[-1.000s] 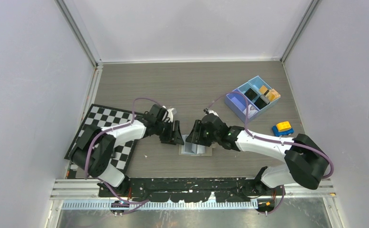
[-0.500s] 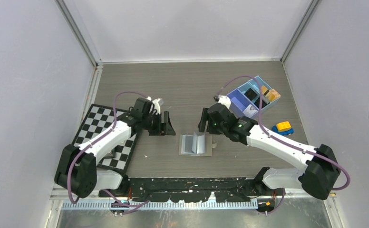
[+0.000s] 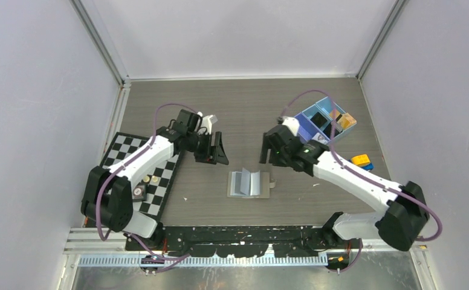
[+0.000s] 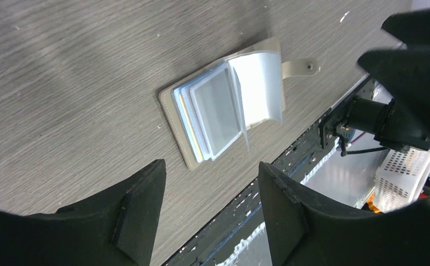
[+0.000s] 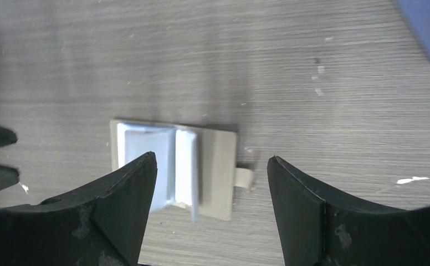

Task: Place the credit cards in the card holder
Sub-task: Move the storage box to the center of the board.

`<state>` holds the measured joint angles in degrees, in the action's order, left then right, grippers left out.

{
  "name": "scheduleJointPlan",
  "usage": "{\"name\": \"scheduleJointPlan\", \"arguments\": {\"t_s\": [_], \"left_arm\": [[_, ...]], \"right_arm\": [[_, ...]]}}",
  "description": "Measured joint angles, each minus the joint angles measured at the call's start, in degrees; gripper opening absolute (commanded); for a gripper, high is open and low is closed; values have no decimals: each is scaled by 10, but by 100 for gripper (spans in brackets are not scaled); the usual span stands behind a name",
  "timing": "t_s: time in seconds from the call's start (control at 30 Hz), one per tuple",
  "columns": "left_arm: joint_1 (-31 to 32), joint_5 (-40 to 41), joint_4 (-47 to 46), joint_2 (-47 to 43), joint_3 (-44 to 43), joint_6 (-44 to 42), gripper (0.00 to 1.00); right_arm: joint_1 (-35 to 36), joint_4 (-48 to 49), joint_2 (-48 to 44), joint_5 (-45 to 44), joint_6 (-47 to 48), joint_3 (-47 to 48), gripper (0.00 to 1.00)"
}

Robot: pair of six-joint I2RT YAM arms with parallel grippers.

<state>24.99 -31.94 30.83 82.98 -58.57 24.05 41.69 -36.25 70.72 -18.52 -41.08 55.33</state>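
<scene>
The card holder point(image 3: 250, 182) lies open on the table, taupe outside and pale blue inside, with one clear leaf standing up. In the left wrist view the holder point(image 4: 224, 108) shows a whitish card point(image 4: 215, 111) in a clear pocket, a thin orange edge point(image 4: 185, 113) beside it, and the snap tab point(image 4: 301, 67). My left gripper point(image 3: 217, 157) is open and empty, up and left of the holder. My right gripper point(image 3: 268, 157) is open and empty, up and right of it. The right wrist view shows the holder point(image 5: 221, 166) beyond its open gripper point(image 5: 211, 205). The left wrist view shows the left gripper point(image 4: 210, 213) open.
A blue three-compartment tray point(image 3: 309, 113) with orange and dark flat pieces stands at the back right. A yellow and blue toy point(image 3: 361, 161) lies to the right. A chessboard point(image 3: 136, 151) lies at the left under the left arm. A black rail point(image 3: 250, 232) runs along the near edge.
Both grippers have drawn back from the holder: the left up and to the left, the right up and to the right. The holder stays open on the table.
</scene>
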Motion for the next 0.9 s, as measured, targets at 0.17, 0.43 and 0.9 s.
{"name": "scheduleJointPlan", "arguments": {"t_s": [0.17,0.43,0.9], "left_arm": [[0,23,1,-1,4,-5,65],[-8,77,8,-50,4,-25,67],[-11,90,23,-54,4,-40,68]], "right_arm": [[89,0,93,-22,-16,50,79],[160,1,209,-51,-44,93,83],[57,-32,164,-67,10,92,85]]}}
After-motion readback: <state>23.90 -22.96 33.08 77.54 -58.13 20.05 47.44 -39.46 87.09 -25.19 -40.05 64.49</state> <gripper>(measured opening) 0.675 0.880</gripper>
